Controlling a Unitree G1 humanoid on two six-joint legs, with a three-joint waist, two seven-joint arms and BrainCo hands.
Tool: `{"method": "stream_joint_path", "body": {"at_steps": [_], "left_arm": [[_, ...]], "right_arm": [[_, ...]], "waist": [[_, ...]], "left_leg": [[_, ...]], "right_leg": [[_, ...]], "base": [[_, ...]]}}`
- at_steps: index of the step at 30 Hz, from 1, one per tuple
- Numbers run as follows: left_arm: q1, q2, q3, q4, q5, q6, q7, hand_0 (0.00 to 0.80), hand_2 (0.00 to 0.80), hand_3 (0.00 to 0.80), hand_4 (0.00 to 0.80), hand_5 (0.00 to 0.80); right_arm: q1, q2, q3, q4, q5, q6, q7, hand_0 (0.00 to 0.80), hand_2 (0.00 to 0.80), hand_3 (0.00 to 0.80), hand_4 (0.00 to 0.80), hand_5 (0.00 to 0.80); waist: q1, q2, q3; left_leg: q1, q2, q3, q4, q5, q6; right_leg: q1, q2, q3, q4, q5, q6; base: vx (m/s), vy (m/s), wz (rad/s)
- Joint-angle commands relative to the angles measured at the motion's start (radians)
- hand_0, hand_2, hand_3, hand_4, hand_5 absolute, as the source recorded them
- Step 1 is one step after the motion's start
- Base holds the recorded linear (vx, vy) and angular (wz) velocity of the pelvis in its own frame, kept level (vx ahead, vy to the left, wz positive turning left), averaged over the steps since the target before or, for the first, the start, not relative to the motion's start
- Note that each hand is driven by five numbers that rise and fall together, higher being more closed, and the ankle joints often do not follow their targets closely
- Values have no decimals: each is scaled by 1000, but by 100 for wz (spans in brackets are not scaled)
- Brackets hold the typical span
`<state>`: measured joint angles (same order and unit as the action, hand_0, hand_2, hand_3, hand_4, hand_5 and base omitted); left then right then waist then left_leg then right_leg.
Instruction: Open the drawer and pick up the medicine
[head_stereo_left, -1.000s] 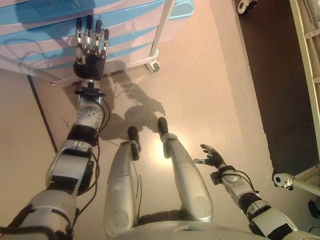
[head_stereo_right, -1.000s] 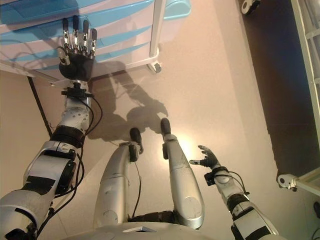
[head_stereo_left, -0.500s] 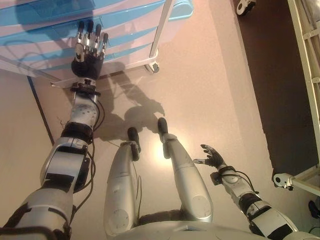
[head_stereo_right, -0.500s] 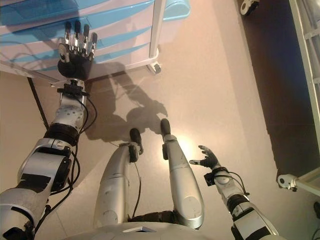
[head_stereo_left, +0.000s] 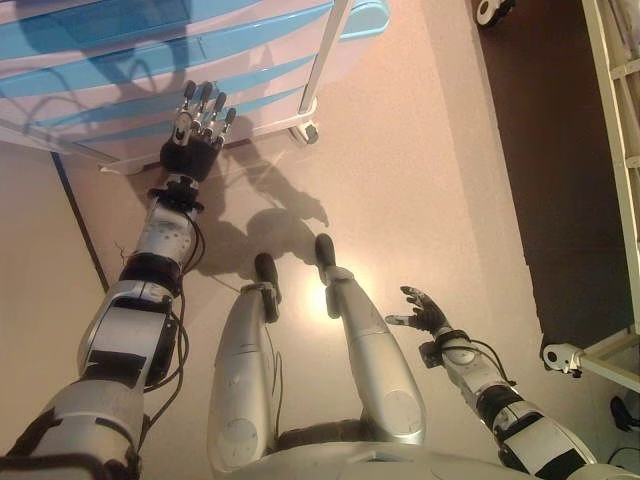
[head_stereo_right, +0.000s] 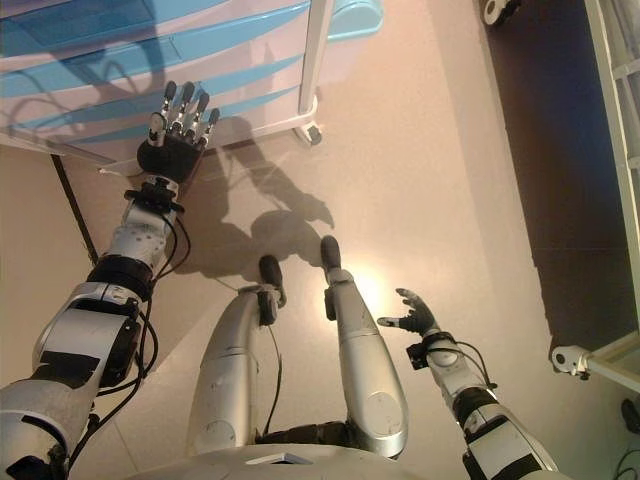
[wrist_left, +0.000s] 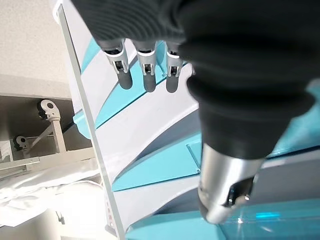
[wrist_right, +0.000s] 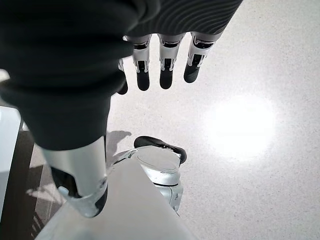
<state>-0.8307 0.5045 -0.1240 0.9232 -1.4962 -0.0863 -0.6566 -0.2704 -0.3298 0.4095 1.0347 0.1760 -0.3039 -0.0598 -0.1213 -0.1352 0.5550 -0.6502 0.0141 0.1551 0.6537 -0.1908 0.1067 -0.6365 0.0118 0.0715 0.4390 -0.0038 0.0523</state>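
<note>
A white drawer unit (head_stereo_left: 150, 75) with light blue drawer fronts stands on casters at the upper left; it also shows in the left wrist view (wrist_left: 145, 135). All its drawers look closed. My left hand (head_stereo_left: 195, 135) is open, fingers straight, held just in front of the lower drawers and touching nothing. My right hand (head_stereo_left: 422, 312) hangs open and empty low at my right side, over the floor. No medicine shows in any view.
A caster (head_stereo_left: 308, 131) of the drawer unit sits at its near right corner. A white frame on wheels (head_stereo_left: 590, 350) stands at the right edge, with a dark floor area (head_stereo_left: 540, 150) beside it. A dark strip (head_stereo_left: 80, 225) runs along the floor at the left.
My left hand has dropped back and slightly to the right, from over the middle drawer fronts down to the unit's lower edge. The right hand has not moved.
</note>
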Motion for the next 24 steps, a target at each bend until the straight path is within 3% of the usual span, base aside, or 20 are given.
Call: {"method": "stream_joint_path", "body": {"at_steps": [1, 14, 24], "left_arm": [[5, 15, 1, -13, -68, -6, -34, 0, 0, 0, 0, 0], [-41, 23, 65, 49, -283, -32, 73, 0, 0, 0, 0, 0], [-78, 42, 71, 37, -336, -92, -8, 0, 0, 0, 0, 0]], "right_arm": [[35, -35, 17, -19, 5, -6, -11, 0, 0, 0, 0, 0], [36, -24, 30, -9, 12, -18, -5, 0, 0, 0, 0, 0], [42, -27, 37, -6, 7, -18, -3, 0, 0, 0, 0, 0]], "waist": [[17, 7, -35], [16, -11, -35], [13, -15, -35]], "left_leg": [[61, -72, -19, -123, -19, -18], [61, -68, -21, -116, -24, -21], [64, -68, -24, -122, -23, -24]], "right_leg": [[23, 38, -65, 4, -13, -31], [28, 39, -72, 5, -19, -32], [32, 41, -70, 0, -21, -35]], "base": [[0, 0, 0], [0, 0, 0], [0, 0, 0]]}}
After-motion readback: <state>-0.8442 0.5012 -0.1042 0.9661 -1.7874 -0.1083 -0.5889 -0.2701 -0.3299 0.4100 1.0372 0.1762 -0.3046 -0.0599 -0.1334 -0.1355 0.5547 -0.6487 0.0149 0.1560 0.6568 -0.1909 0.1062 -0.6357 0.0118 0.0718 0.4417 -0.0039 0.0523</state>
